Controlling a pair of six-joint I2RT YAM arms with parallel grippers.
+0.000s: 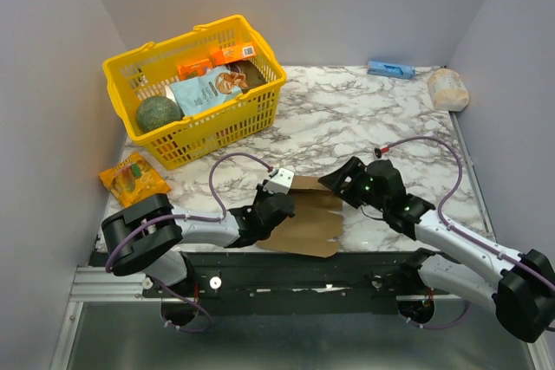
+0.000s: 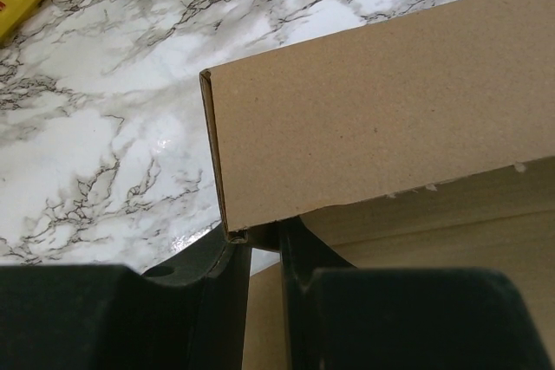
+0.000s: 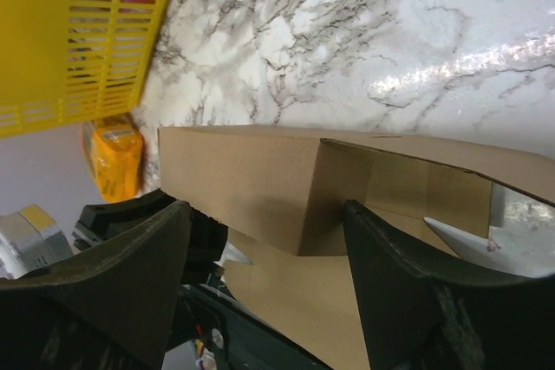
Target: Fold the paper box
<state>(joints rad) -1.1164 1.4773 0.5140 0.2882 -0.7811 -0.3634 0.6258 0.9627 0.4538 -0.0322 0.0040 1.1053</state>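
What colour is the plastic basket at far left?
Bright yellow; the slotted plastic basket shows best in the top external view.

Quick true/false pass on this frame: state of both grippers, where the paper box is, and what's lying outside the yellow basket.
1. The left gripper is pinching an edge of the paper box. True.
2. The right gripper is shut. False: its fingers stand wide apart, one on either side of a raised panel of the box.
3. An orange packet lies on the table outside the yellow basket. True.
4. The paper box sits inside the yellow basket. False: it lies on the table at the near edge, between the two grippers.
5. The small blue box is next to the paper box. False: it lies at the far edge of the table.
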